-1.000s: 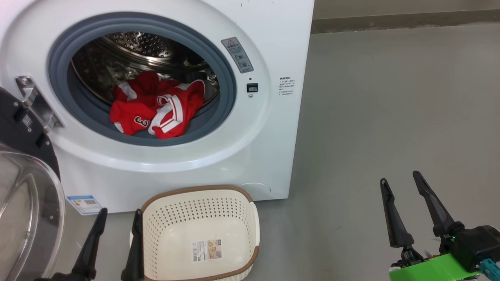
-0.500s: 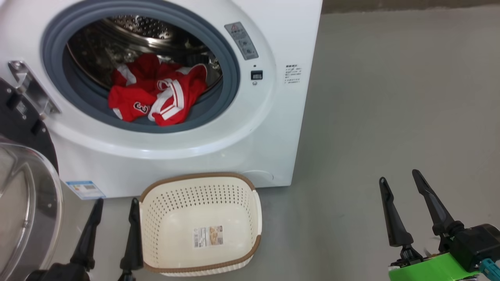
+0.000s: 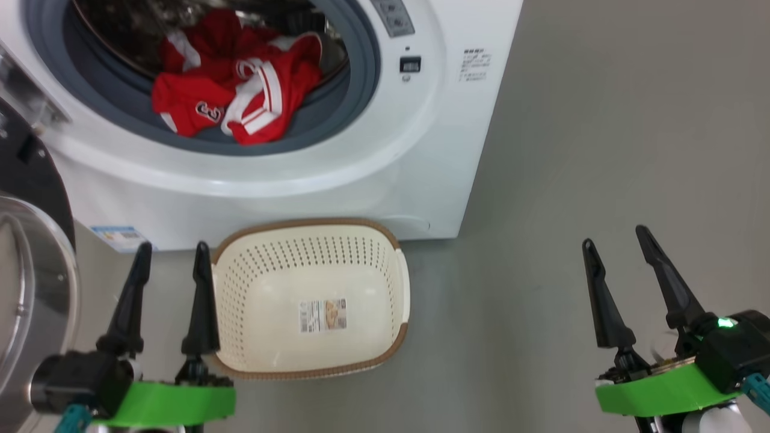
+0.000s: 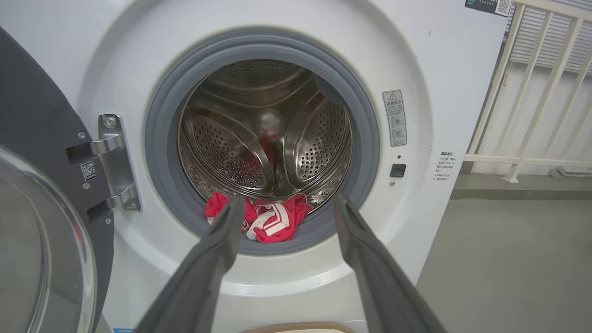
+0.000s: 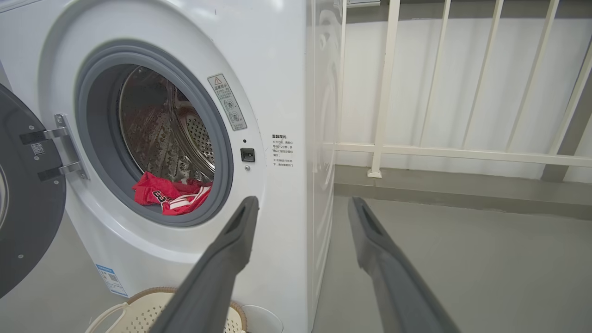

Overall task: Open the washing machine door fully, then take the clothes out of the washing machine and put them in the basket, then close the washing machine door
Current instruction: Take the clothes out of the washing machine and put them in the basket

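The red jerseys [image 3: 234, 96] were seen heaped low in the washing machine [image 3: 385, 180], at the front of its steel drum [image 4: 231, 148], with their nearest folds spilling onto the grey-blue rubber seal [image 3: 361, 84] at the bottom of the opening. The washing machine door [image 4: 37, 120] was swung wide on the machine's left side, and the cream basket [image 3: 307, 224] was set on the floor just in front of the machine, below the opening and with nothing in it. The left gripper [image 3: 173, 246] was held in front of the machine's lower left, its jaws spread wide with nothing between them. The right gripper [image 3: 615, 236] was held off the machine's right corner, likewise spread and unladen. The jerseys were judged to be light, soft and limp, so that they would sag and trail once lifted. Being tangled, more than one might be dragged out together, and a trailing edge could catch on the seal. A bunched fold near the top of the heap, by the white trim [image 3: 264, 90], was judged the best place to pinch, taken deep enough that the thin cloth would not slip free.
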Controlling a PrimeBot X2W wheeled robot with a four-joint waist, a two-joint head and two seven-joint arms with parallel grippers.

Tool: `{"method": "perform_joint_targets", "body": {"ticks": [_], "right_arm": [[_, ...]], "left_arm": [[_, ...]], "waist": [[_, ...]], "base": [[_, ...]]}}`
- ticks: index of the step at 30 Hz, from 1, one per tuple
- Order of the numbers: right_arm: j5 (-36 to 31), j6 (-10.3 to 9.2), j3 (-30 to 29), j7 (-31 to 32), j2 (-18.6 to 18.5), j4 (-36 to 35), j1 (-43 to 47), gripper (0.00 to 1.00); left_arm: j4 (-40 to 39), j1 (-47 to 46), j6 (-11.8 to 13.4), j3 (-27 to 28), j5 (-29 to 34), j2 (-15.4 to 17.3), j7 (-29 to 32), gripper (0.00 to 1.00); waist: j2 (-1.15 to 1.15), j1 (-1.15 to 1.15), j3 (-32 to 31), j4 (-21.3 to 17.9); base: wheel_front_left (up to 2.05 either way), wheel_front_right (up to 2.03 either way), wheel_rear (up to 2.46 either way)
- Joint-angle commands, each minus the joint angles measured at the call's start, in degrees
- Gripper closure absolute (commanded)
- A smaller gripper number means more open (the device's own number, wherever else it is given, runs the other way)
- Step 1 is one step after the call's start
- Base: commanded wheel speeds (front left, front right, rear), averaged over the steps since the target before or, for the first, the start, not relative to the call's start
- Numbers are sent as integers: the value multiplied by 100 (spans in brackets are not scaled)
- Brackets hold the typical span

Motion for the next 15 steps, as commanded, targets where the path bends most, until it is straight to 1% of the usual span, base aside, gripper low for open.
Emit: {"method": "perform_joint_targets", "body": {"ticks": [1, 6, 10, 15], "right_arm": [[-39, 36, 165, -37, -63, -175, -202, 0], [-59, 36, 169, -37, -63, -201, -382, 0], [-47, 36, 195, -37, -63, -209, -520, 0], [4, 36, 211, -37, -63, -207, -637, 0]], "left_arm": [[-97, -205, -38, 181, -49, 52, -44, 0], [57, -649, -134, 255, -162, 27, -44, 0], [202, -997, -120, 338, -35, 26, -45, 0], [477, -1509, -143, 410, 161, 129, -45, 0]], "waist": [[0, 0, 270, 50], [0, 0, 598, 52], [0, 0, 817, 7], [0, 0, 1084, -61]], "base": [[0, 0, 0], [0, 0, 0], [0, 0, 0], [0, 0, 0]]}}
